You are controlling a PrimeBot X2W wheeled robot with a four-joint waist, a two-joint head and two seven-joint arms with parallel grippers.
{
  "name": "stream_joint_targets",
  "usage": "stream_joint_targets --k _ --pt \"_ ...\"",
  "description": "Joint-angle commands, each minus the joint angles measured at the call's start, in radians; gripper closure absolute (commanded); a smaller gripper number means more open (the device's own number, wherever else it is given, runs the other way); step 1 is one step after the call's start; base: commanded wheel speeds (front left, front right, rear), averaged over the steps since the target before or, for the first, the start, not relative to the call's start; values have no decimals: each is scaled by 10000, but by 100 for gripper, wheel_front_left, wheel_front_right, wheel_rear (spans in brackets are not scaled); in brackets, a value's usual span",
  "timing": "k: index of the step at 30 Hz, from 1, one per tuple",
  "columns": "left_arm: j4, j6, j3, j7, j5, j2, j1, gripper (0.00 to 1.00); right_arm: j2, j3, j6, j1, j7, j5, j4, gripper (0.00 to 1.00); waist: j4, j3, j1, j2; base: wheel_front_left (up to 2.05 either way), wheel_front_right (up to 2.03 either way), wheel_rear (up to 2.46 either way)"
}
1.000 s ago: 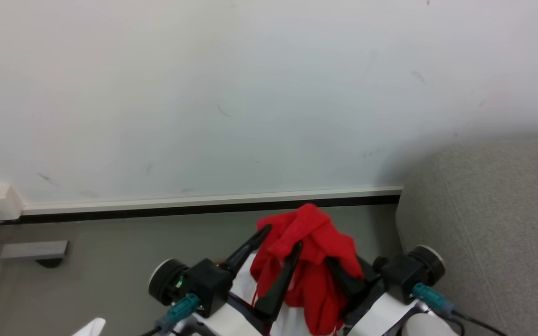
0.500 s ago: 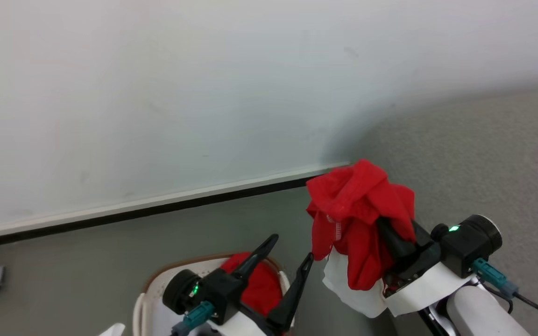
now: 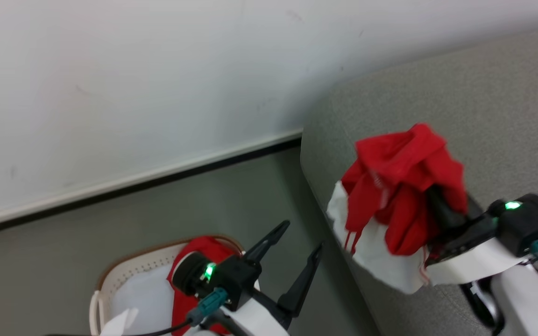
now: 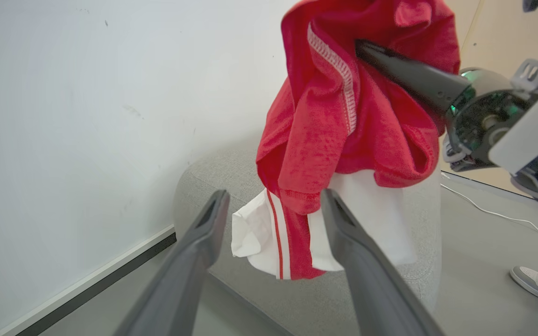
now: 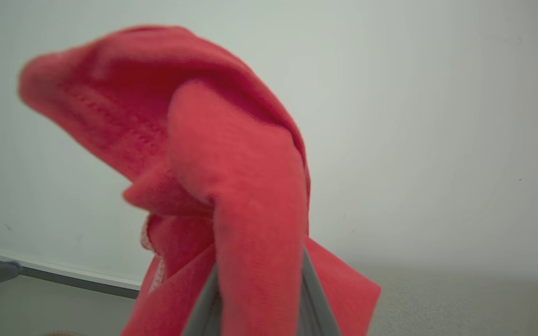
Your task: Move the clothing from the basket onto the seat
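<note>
Backdrop: pale wall [image 3: 157, 70], grey floor [image 3: 203, 196].
Red garment [image 3: 404, 186]: bunched, hanging from right claw [image 3: 435, 200] over sofa's [image 3: 484, 93] left end.
Second garment [image 3: 203, 246]: lying in basket [image 3: 133, 273], near left.
Right claw: clamped on red garment.
Left claw [image 3: 301, 234]: spread wide, empty, above basket.

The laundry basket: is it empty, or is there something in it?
Not empty: a red garment lies in the laundry basket, on its pale bottom.

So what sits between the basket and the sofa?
Only grey floor between basket and sofa, in the head view; the open left gripper overlaps that strip.
</note>
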Motion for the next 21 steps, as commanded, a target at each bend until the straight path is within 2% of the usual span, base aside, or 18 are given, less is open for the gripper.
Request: stream_joint_targets --k 1,7,11,15,21 --pt "-14 -36 -41 -27 154 35 -299 0 -88 -349 -21 -303 -3 -123 -134 100 53 563 -1 0 0 0 0" --pt "-131 -160 -266 0 632 -18 -1670 0 -151 -2255 -23 -1332 -3 -633 -438 100 717 2436 -1 0 0 0 0" --pt "-57 -240 -409 -82 933 -108 -2748 0 -558 -3813 -23 -2813 -3 -1091 -432 100 1340 3868 -1 0 0 0 0" --pt "172 -267 -488 -322 1066 -225 -3596 0 -1309 -5368 -23 -4452 0 -1770 148 100 2007 5007 -1 0 0 0 0" --pt "587 -96 -565 -864 860 -378 -4076 0 -2836 -7165 -23 -6500 266 -2828 2094 100 2974 5916 -1 0 0 0 0"
